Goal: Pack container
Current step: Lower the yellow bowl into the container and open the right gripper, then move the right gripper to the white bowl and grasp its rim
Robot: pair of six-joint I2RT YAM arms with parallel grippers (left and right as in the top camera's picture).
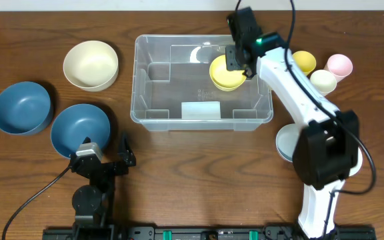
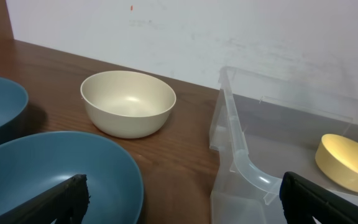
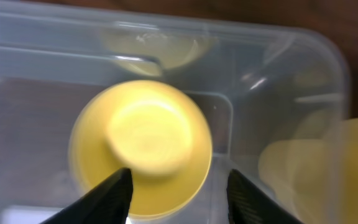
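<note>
Right gripper (image 3: pixel 179 180) open above the yellow bowl (image 1: pixel 225 75) inside the container (image 1: pixel 179 83).
The container stands at table centre, between the cream bowl (image 1: pixel 91 64) on one side and the pink cup (image 1: pixel 339 65) on the other. The yellow bowl lies in its far right corner. The right gripper hangs directly over that bowl, jaws partly spread, gripping nothing. The left gripper (image 1: pixel 105 159) sits beside the blue bowl (image 1: pixel 80 127), jaws fully wide, empty.
</note>
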